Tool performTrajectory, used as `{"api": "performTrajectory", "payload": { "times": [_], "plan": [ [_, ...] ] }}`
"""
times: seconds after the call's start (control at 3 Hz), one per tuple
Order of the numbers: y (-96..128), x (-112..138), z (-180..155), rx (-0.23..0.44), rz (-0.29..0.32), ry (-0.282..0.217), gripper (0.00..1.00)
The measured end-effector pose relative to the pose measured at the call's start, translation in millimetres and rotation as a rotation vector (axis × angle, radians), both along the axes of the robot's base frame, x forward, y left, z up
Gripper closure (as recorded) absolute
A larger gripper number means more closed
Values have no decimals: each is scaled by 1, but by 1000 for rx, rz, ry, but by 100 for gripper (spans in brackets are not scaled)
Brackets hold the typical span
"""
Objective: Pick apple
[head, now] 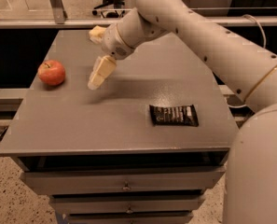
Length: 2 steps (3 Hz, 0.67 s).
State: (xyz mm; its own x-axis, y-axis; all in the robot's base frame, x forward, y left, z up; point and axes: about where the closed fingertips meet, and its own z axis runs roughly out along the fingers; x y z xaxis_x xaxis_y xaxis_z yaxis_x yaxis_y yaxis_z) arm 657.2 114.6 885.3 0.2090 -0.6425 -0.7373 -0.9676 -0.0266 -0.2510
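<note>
Hanging over the left-centre of the worktop (128, 134): the tool (95, 82), angled down and toward the left side of the view, tip low above the surface. Spread or pressed together: spread. Nothing seen in its grasp.

Sitting near the worktop's left edge, stem up: the apple (51, 72). Lies to the left of the tool in the view, at roughly the same depth, near but apart, with only bare surface between.

Probably calls for a mostly sideways reach toward that left edge, with little travel nearer or farther. Round, so no long axis to line up with. Worth guarding against a nudge that rolls it off the edge.

Out of that path: the pale sponge (97, 32) at the far edge, the dark snack wrapper (174, 115) well apart on the near right.
</note>
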Motion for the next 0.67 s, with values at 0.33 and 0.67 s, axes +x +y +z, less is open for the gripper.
{"api": "performTrajectory", "payload": {
  "times": [0.33, 0.67],
  "plan": [
    [43, 11, -9, 53, 36, 43, 0],
    [84, 7, -20, 91, 82, 84, 0]
  ]
}}
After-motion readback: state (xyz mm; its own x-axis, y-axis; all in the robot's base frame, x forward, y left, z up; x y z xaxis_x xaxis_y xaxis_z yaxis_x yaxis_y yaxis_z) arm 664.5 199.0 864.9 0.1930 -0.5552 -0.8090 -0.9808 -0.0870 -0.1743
